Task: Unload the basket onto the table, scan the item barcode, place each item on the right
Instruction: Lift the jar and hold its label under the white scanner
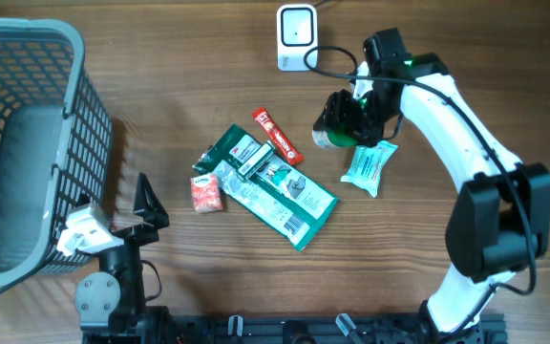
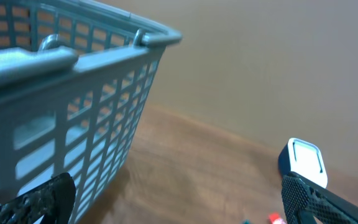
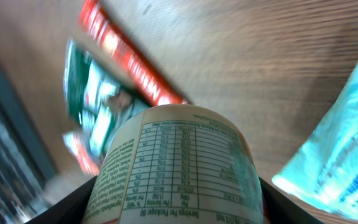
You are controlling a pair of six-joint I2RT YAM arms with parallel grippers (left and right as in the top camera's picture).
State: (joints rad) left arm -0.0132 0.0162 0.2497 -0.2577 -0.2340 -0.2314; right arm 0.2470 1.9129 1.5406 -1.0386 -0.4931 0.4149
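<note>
The item is a round tub (image 3: 179,158) with a white and green nutrition label. My right gripper (image 3: 178,208) is shut on it, a black finger (image 3: 73,205) pressing each side. From overhead the tub (image 1: 330,135) hangs tilted under the right gripper (image 1: 347,117), just below the white barcode scanner (image 1: 296,31) at the table's far edge. No barcode shows on the tub's visible face. The left gripper (image 1: 147,203) stands open and empty at the front left, and its wrist view shows the scanner (image 2: 305,162) far off.
A grey mesh basket (image 1: 76,67) fills the left side, close to the left gripper (image 2: 179,202). On the table's middle lie green pouches (image 1: 280,196), a red stick pack (image 1: 277,136) and a small red packet (image 1: 205,194). A light blue packet (image 1: 370,168) lies beneath the right arm.
</note>
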